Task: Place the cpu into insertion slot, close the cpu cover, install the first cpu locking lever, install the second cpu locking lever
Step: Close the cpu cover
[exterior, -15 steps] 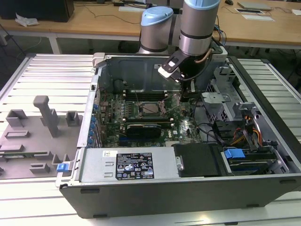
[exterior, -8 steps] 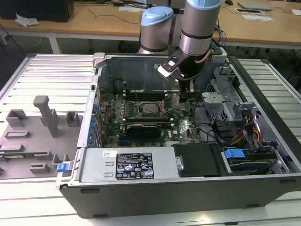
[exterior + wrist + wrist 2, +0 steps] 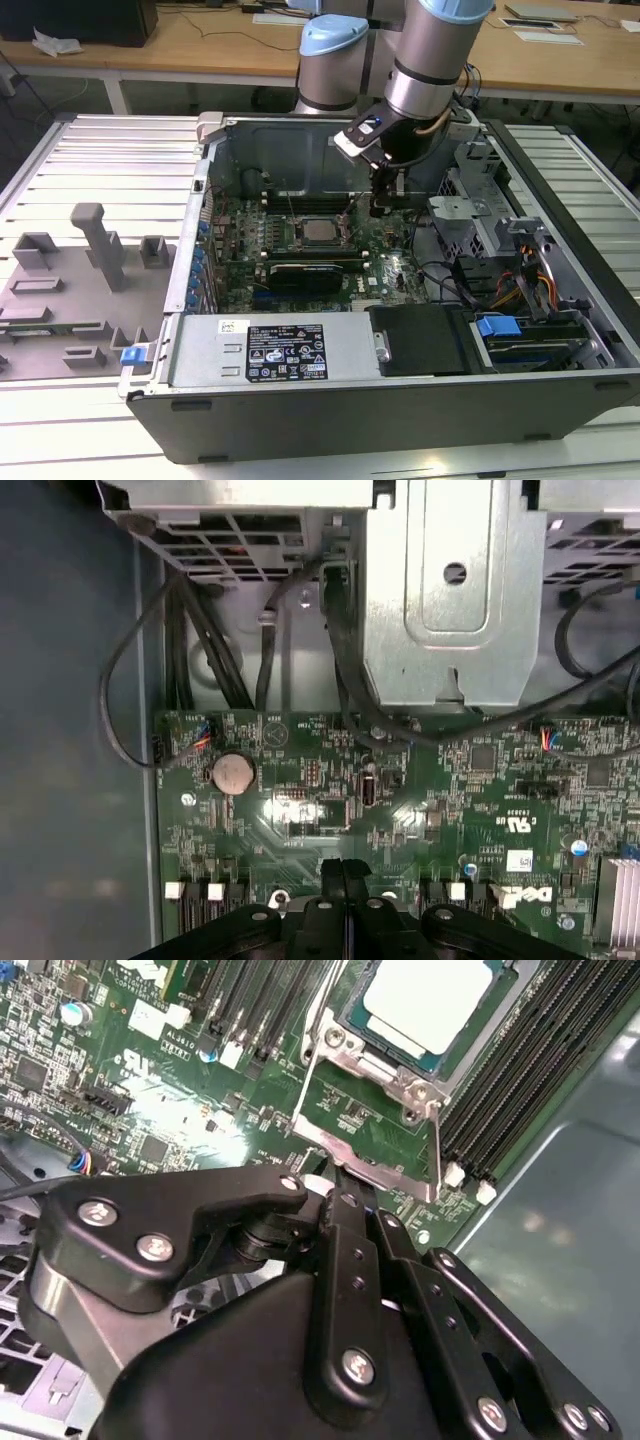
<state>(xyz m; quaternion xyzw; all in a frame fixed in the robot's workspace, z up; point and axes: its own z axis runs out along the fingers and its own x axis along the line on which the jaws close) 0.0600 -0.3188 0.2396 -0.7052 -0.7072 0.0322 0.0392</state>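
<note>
While the cpu (image 3: 428, 998) lies flat in the insertion slot (image 3: 301, 234) on the green motherboard (image 3: 400, 810), its pale metal top shows beside the cpu cover (image 3: 400, 1082), which stands open. A thin wire lever (image 3: 437, 1155) runs along one side of the cover and a second wire lever (image 3: 310, 1050) along the opposite side; whether they are latched I cannot tell. Just beside the edge of the cover between them stands the gripper (image 3: 336, 1182). In the first wrist view its black fingers (image 3: 335, 872) are pressed together with only a seam between them. In the exterior view the gripper hangs low over the board, to the exterior view's right of the cpu, inside the open computer case (image 3: 400, 420). Black memory slots (image 3: 520, 1070) run beside the socket. The case rests on a grey slatted table (image 3: 110, 160).
</note>
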